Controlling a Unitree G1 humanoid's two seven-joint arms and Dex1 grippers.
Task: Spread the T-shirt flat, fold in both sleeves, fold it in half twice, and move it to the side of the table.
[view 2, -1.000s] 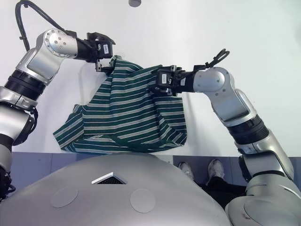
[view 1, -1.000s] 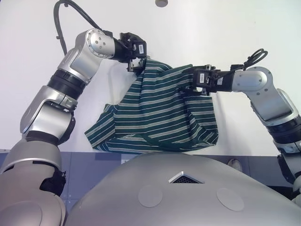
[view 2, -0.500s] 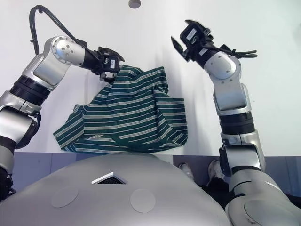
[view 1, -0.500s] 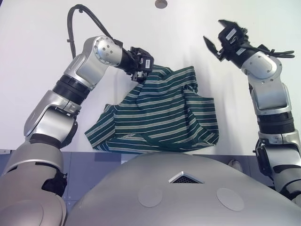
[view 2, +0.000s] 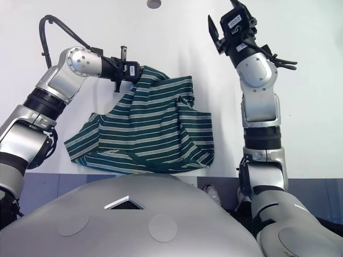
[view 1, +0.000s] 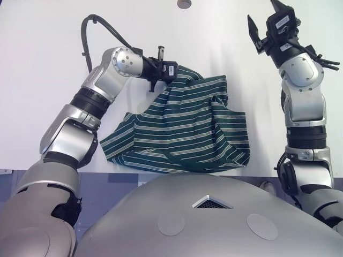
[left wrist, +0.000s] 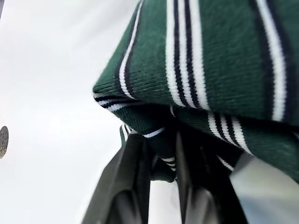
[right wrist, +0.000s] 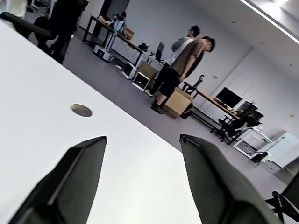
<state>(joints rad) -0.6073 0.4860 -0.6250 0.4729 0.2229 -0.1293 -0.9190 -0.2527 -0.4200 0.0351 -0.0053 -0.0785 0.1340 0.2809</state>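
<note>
A dark green T-shirt (view 1: 185, 128) with white stripes lies bunched on the white table (view 1: 37, 80), its near hem by the table's front edge. My left gripper (view 1: 159, 75) is shut on the shirt's far left corner and holds that part close to the table; in the left wrist view its fingers (left wrist: 135, 182) pinch the striped fabric (left wrist: 210, 60). My right gripper (view 1: 267, 24) is open and raised high above the table to the far right of the shirt, holding nothing. The right wrist view shows its two dark fingers (right wrist: 65, 182) spread apart.
A small round grommet (view 1: 184, 4) sits in the table at the far middle. The table is bare to the left and right of the shirt. Beyond the table's far edge is an open room with desks and people standing.
My right gripper moved off the shirt's right part and rose up and away, open. That part of the shirt stayed on the table. My left gripper kept its grip, shifting slightly.
</note>
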